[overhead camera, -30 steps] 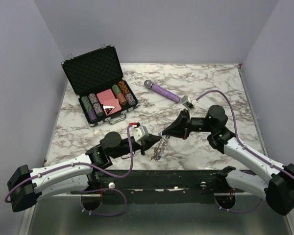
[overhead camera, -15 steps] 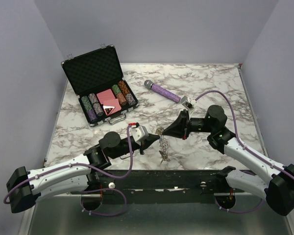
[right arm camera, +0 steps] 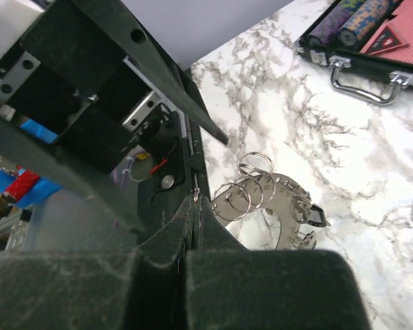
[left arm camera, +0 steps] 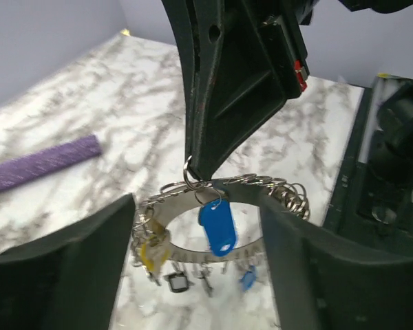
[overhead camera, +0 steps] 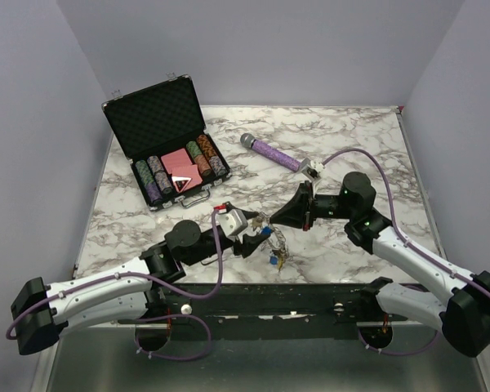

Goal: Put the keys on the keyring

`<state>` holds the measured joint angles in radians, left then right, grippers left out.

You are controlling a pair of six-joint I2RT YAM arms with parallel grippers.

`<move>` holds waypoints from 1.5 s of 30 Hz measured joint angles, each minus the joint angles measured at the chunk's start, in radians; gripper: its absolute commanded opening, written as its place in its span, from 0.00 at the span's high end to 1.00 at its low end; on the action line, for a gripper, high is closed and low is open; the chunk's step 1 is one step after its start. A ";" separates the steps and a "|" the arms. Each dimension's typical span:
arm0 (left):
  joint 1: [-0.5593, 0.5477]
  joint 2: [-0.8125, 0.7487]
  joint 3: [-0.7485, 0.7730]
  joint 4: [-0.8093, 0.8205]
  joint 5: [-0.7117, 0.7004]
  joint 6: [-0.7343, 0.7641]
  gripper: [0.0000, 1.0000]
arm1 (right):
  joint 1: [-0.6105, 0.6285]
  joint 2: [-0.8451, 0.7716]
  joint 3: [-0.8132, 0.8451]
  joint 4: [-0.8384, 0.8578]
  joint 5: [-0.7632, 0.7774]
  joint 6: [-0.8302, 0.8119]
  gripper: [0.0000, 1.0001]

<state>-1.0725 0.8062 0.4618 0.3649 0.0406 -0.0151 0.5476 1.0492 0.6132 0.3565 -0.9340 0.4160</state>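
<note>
Two end effectors meet near the front middle of the table [overhead camera: 367, 139]. My right end effector [overhead camera: 271, 221] has its fingers pressed together. In the left wrist view its tip pinches one small wire loop [left arm camera: 191, 172] on the upper edge of the keyring [left arm camera: 244, 194]. The keyring hangs tilted from this loop, between the two arms.

My left end effector [overhead camera: 251, 238] is spread wide and holds nothing. Its two black fingers [left arm camera: 69, 275] stand on either side of the keyring. One finger comes very close to the end of the ring, but I cannot tell if it touches.

Several keys [left arm camera: 217, 227] hang from the ring: a blue one in front, a yellow one to the side, and lower down a black one and a smaller blue one, both blurred. The lowest keys hang in the air, well above the table. More wire loops along the ring's edge carry nothing.

Further back, well apart, lies a purple microphone [overhead camera: 271, 153]. An open case [overhead camera: 159, 114] of poker chips sits at the far left.
</note>
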 measured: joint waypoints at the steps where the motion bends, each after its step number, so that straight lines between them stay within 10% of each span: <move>1: 0.000 -0.005 0.000 0.005 -0.015 -0.002 0.07 | 0.000 0.010 0.026 -0.036 0.007 -0.016 1.00; 15: 0.249 -0.141 0.332 -0.353 0.051 -0.157 0.01 | -0.207 0.125 0.662 -0.766 0.278 -0.440 1.00; 24: 0.260 -0.309 0.281 -0.600 0.042 -0.225 0.01 | -0.428 0.183 0.828 -1.044 0.435 -0.699 1.00; 45: 0.260 -0.518 0.113 -0.681 -0.008 -0.375 0.01 | -0.706 0.526 0.850 -0.846 0.385 -0.711 0.98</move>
<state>-0.8127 0.2886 0.5743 -0.3164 0.0330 -0.3904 -0.1589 1.5749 1.4635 -0.4900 -0.5495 -0.2947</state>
